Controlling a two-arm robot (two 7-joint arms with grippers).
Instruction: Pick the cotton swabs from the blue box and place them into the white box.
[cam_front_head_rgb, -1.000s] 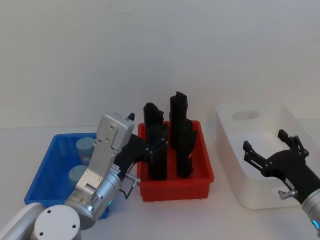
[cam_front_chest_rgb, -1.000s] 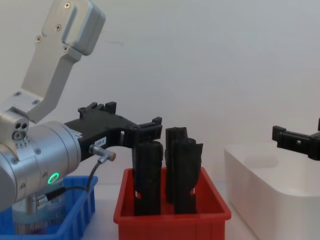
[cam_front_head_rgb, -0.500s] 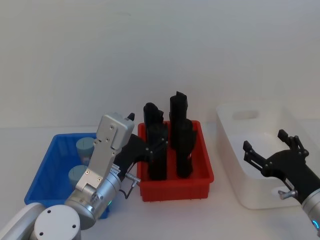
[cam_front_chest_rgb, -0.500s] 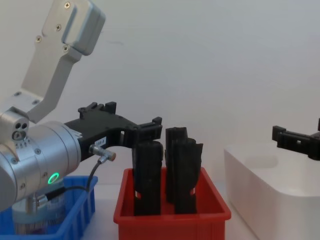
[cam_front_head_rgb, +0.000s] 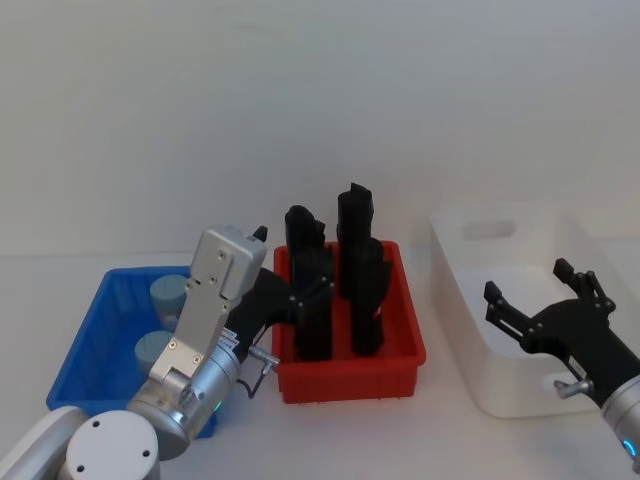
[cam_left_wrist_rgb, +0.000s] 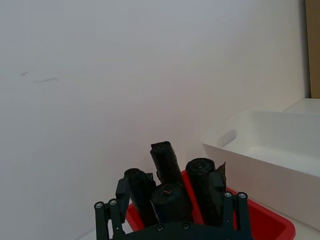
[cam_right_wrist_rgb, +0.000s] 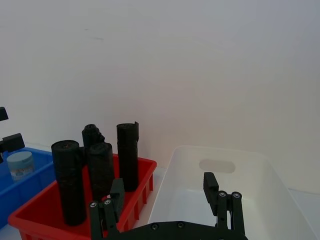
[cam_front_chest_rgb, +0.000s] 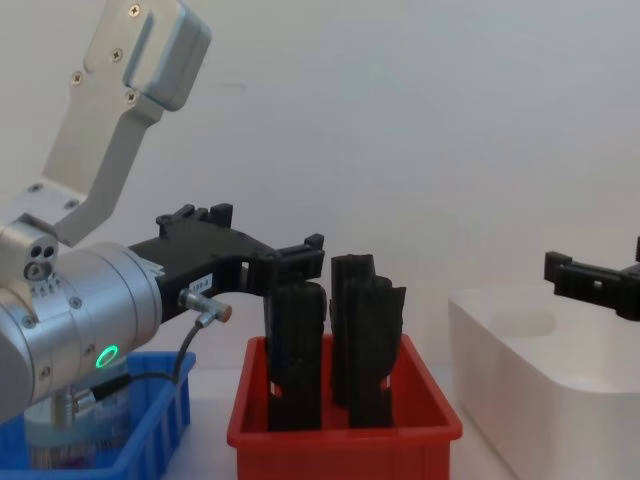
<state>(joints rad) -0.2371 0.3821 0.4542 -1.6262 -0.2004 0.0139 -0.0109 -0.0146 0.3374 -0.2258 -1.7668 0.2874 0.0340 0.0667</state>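
In the low bright-blue plastic box (cam_front_head_rgb: 95, 335) stand two small clear jars of cotton swabs (cam_front_head_rgb: 168, 292), none picked yet. The left gripper (cam_front_chest_rgb: 255, 240) hovers beside them, fingers apart. I judge it must descend onto one jar. The right gripper (cam_front_head_rgb: 538, 300), fingers apart too, hangs over the white plastic tub (cam_front_head_rgb: 447, 255).

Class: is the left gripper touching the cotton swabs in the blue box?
Apart. Head view: the left gripper hangs at the red bin, clear of the cotton swabs.

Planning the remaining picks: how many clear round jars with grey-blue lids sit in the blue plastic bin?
2 jars in the blue bin: one farther back, one nearer; the left arm may hide others.
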